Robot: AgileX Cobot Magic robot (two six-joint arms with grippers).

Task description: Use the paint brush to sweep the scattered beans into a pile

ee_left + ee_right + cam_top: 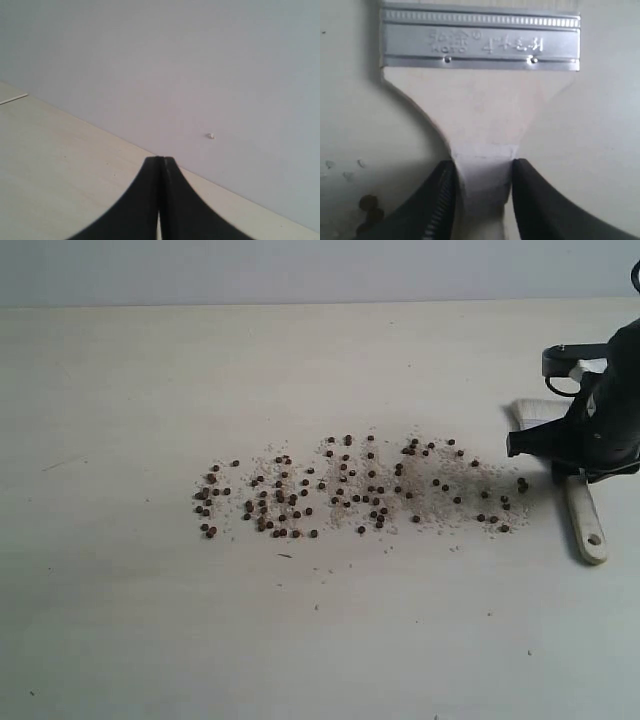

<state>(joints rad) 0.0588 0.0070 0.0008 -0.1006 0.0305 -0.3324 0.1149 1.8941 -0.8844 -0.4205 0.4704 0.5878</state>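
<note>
Right pincer [482, 172]: we see its jaws pressed to both edges of the paint brush [480, 112] handle — brush flat on the surface [150, 630], at the right.
Left pincer [160, 160]: fully closed, empty.
Beans [345, 490]: scattered band mid-surface, just left of the brush.

Soft even light, wrist views perhaps blurred

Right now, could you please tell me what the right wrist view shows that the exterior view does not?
Only the right wrist view: the stamped silver ferrule of the paint brush, and the right gripper with its fingers against both sides of the handle's neck. Only the exterior view: the whole band of scattered beans and the hole in the handle's end. Both: the brush, some beans, the pale table.
</note>
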